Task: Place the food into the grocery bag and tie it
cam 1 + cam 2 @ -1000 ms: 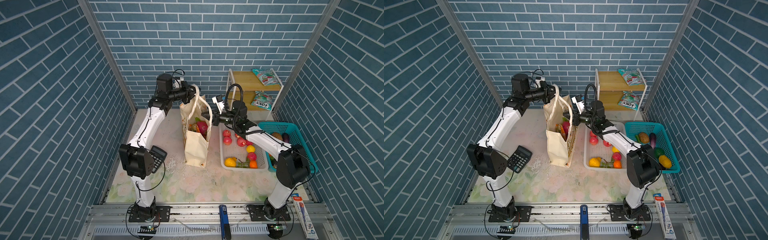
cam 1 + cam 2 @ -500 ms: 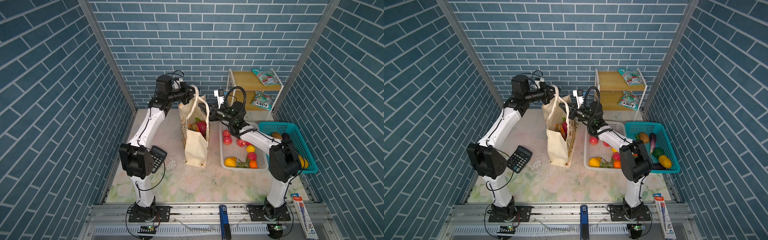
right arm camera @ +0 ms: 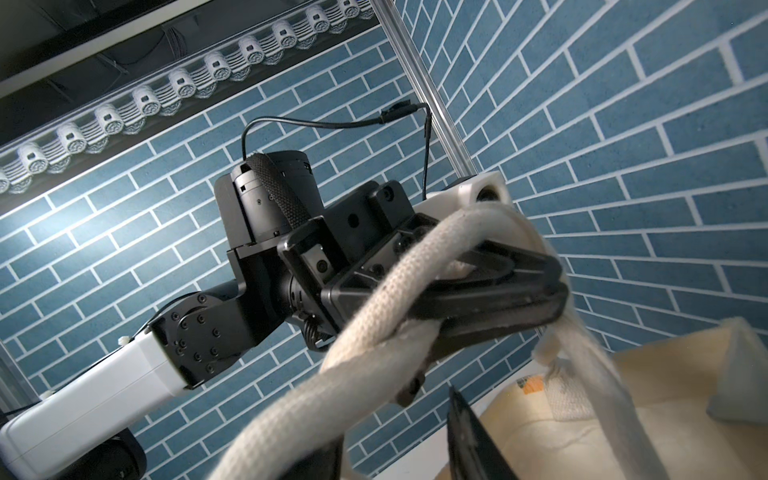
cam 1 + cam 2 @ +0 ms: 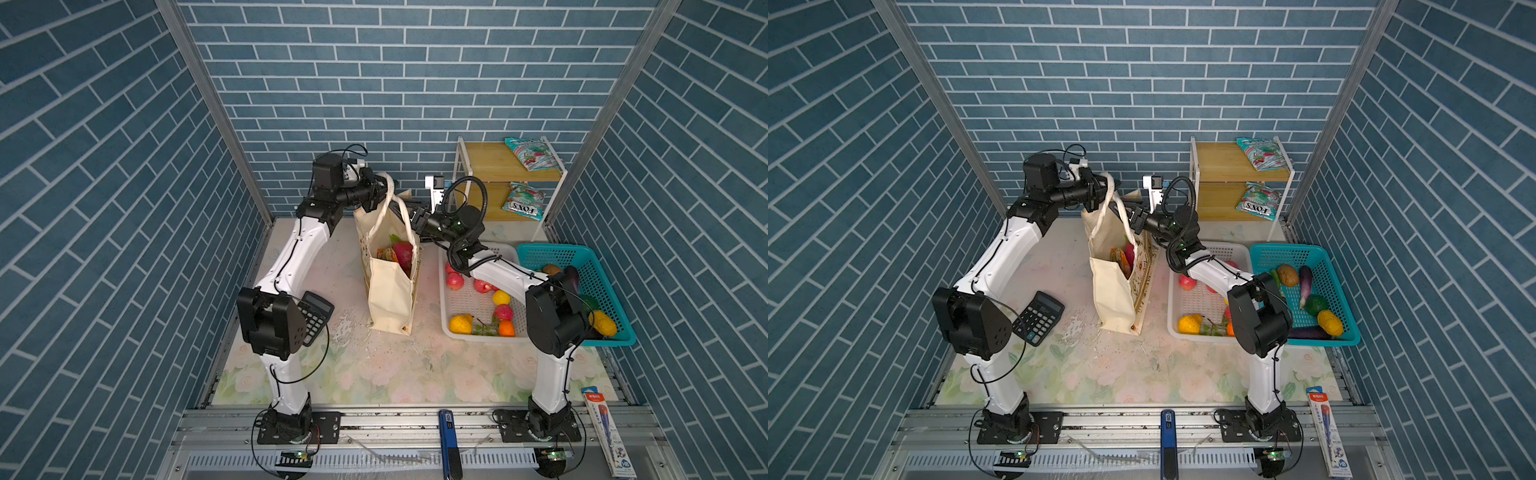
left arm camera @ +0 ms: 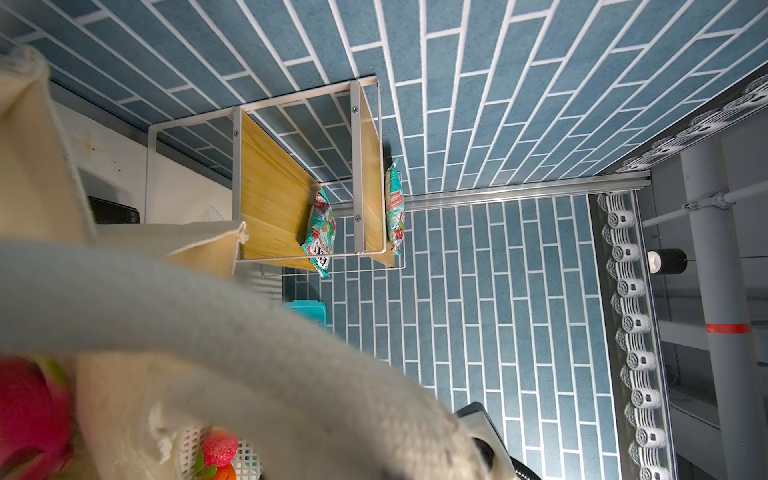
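Right pincer (image 4: 406, 210) swung up to grocery bag (image 4: 388, 291) top, jaws now apart by rope handle (image 3: 390, 286). Left pincer (image 3: 536, 291) clamped on that handle. Bag upright on surface (image 4: 374, 374), food (image 4: 402, 251) inside: soft canvas, floppy, likely some weight. Grip thick rope, not cloth.

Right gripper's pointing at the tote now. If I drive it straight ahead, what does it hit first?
Most likely the cream rope handles, which cross just ahead of it. Right behind them sits the left gripper, shut on the rope. Depth is hard to judge here.
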